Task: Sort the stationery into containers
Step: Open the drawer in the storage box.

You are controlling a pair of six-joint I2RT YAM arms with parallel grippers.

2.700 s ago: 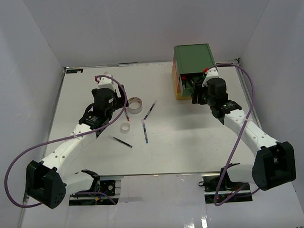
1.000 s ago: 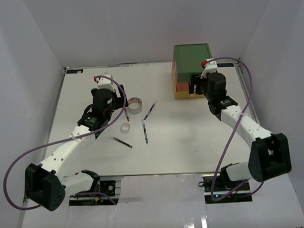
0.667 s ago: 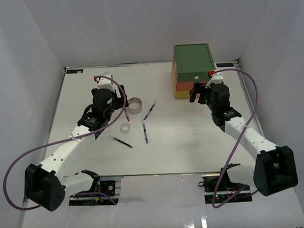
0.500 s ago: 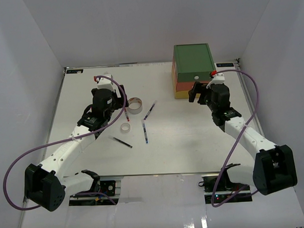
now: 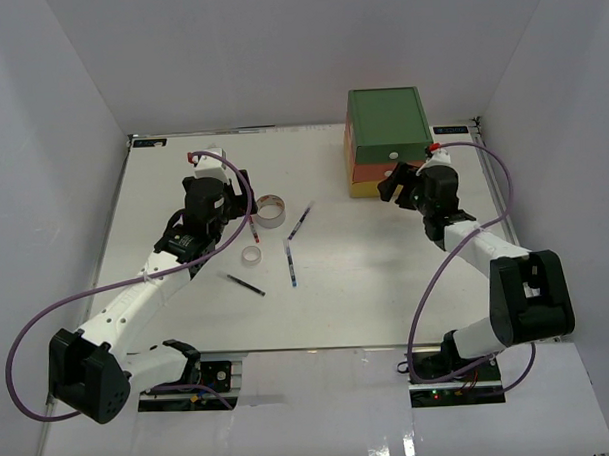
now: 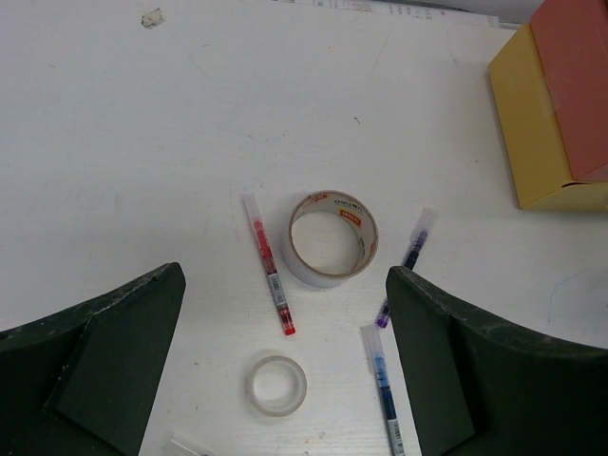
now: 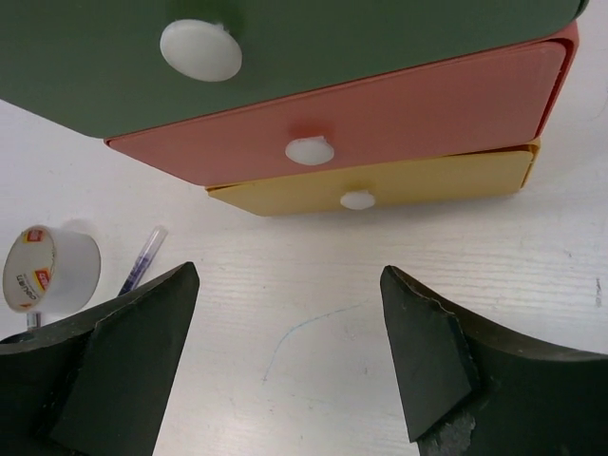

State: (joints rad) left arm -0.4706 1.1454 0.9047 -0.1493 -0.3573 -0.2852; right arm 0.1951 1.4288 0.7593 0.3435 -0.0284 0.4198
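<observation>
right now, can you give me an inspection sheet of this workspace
surface: white table, faint blue pen mark near the drawers.
job's things: grey tape roll, small clear tape roll, red pen, purple pen, blue pen and dark pen lie loose; green drawer, orange drawer and yellow drawer all shut.
clutter: nothing seen.
grippers: left gripper open over the tape rolls; right gripper open, empty, facing the drawer fronts.
cables: purple cables loop off both arms.
surroundings: plain white walls.
</observation>
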